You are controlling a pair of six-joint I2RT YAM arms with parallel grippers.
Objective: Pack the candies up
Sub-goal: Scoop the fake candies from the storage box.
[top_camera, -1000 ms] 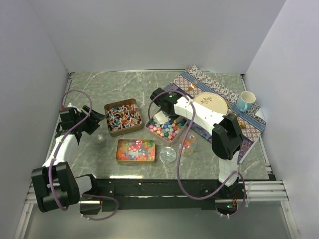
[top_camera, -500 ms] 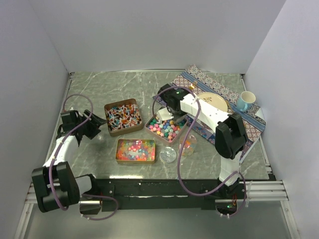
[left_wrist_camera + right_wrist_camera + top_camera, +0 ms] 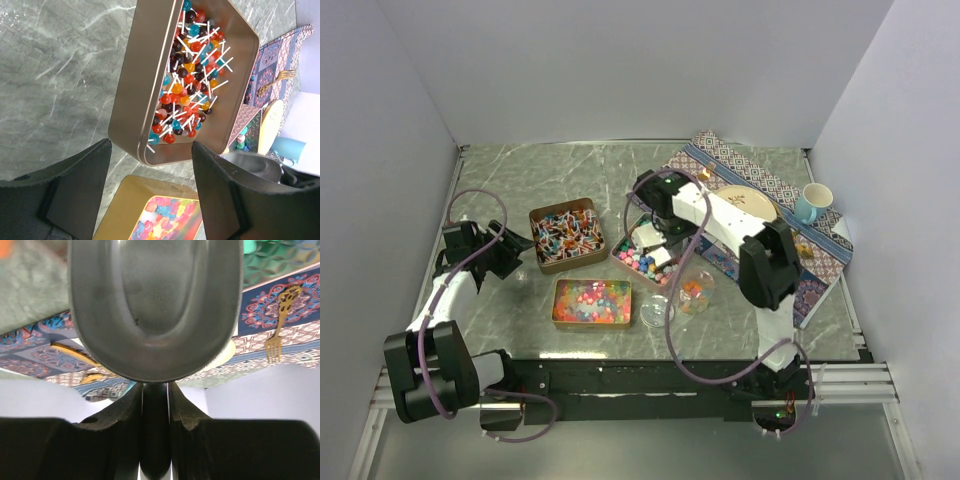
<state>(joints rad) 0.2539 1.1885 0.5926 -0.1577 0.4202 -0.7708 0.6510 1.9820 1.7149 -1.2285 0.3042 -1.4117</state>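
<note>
Left gripper [image 3: 510,247] centre-left, jaws wide, empty, beside lollipops [image 3: 566,235] in tin. Beads [image 3: 591,302] lower centre look untouched. Right gripper [image 3: 155,392] clamped on metal scoop [image 3: 155,310] over chunky candies [image 3: 648,260], centre. Jar [image 3: 697,291] right of them holds few; most packing left.

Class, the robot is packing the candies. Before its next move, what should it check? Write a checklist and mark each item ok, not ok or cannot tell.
1. Grip: the right gripper is shut on the handle of the metal scoop: ok.
2. Position: the scoop is over the tin of pastel candies: ok.
3. Load: whether the scoop has candies in it: cannot tell.
4. Target: the clear jar is uncovered, with its lid lying beside it: ok.
5. Other arm: the left gripper is open and empty at a corner of the lollipop tin, away from the scoop: ok.
</note>
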